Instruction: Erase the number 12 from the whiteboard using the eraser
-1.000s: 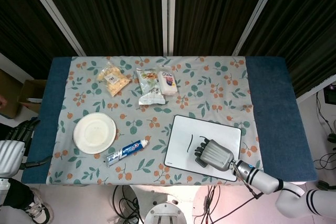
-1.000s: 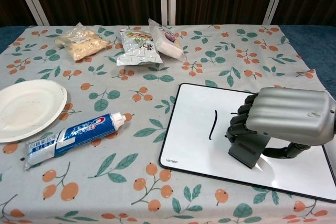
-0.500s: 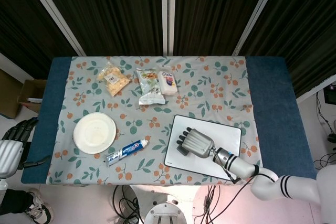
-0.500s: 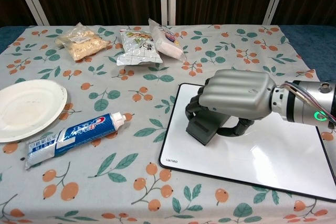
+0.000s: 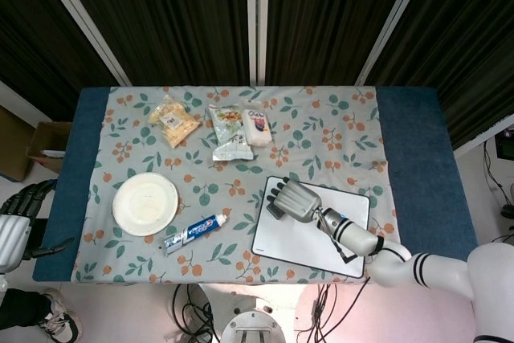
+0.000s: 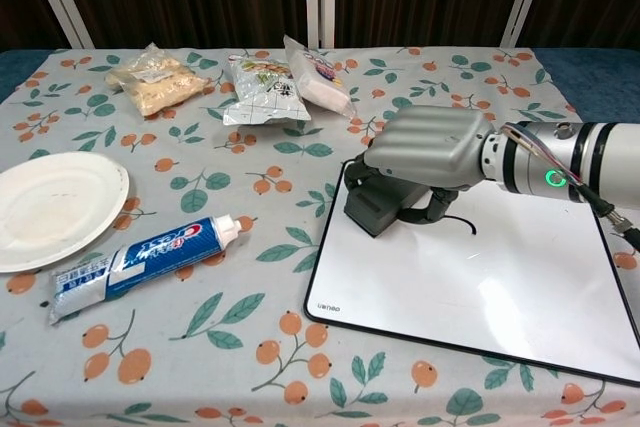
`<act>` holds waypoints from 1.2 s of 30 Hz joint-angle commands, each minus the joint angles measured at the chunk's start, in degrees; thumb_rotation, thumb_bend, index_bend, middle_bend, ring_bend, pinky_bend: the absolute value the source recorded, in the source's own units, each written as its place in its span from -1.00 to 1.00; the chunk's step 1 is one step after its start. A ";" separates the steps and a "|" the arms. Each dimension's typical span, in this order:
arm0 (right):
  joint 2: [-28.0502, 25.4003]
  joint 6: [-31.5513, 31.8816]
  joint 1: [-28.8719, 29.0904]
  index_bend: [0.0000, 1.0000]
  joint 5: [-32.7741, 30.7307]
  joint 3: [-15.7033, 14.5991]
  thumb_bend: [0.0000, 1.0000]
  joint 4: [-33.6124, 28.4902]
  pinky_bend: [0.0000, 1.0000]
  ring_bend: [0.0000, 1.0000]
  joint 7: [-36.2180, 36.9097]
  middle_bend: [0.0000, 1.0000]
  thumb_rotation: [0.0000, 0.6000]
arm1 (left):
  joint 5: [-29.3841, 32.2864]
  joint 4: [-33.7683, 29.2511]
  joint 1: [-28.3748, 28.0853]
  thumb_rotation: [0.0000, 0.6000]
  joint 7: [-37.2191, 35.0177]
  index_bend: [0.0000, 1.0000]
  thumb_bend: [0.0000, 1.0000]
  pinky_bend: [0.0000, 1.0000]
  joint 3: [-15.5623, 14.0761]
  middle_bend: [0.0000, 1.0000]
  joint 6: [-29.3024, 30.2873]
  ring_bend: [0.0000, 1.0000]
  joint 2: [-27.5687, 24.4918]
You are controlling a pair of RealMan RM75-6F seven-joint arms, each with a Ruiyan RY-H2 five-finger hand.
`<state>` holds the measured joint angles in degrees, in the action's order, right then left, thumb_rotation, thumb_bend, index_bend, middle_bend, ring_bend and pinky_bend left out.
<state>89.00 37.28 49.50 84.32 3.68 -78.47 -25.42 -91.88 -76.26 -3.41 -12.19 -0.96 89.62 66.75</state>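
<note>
The tabletop (image 6: pixel 560 77), under its leaf-and-berry cloth, carries the whiteboard (image 6: pixel 500 297) flat at its near right part. Everything else sits to the whiteboard's left or beyond its far edge: a paper plate (image 6: pixel 45 209) far left, a toothpaste tube (image 6: pixel 145 265) between plate and whiteboard, and three snack bags (image 6: pixel 262 87) past the far edge.

The whiteboard looks rigid, thin and smooth, with only the cloth beneath it, so a hard sideways stroke could make it slide; downward pressure should help pin it.

The right robot hand (image 6: pixel 425 152) hovers low at the whiteboard's far left corner, fingers curled around the eraser (image 6: pixel 375 207). A short dark stroke (image 6: pixel 458 221) remains on the board just right of the eraser; whether more writing hides under the hand I cannot tell.

The eraser is a small dark block, probably light and firm with a soft wiping face, best held by its long sides with the face flat.

The left robot hand (image 5: pixel 20 210) hangs off the tabletop, far left of the whiteboard, fingers open, holding nothing.
</note>
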 commanded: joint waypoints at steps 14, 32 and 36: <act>-14.21 7.63 -6.52 0.57 6.20 -9.90 -0.36 -11.28 -0.10 0.00 2.74 0.30 1.00 | -0.97 -1.09 -0.42 0.24 1.72 -0.82 -0.88 -0.62 -0.33 -0.83 -0.30 -0.84 0.38; -10.05 9.58 -6.92 0.58 9.05 -9.29 -0.36 -4.51 -0.10 0.00 10.37 0.30 1.00 | -0.41 -0.66 -0.29 0.24 1.39 -0.82 -0.88 -0.62 -0.37 -0.83 -0.66 -0.84 0.47; -7.05 8.38 -5.93 0.59 7.68 -7.55 -0.36 -1.84 -0.10 0.00 11.34 0.30 1.00 | -0.40 -0.37 -0.23 0.23 0.89 -0.82 -0.88 -0.62 -0.40 -0.83 -0.60 -0.84 0.37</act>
<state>80.78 46.39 43.00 92.76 -4.74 -81.43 -14.60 -92.27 -76.65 -3.65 -11.29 -1.36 89.01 67.14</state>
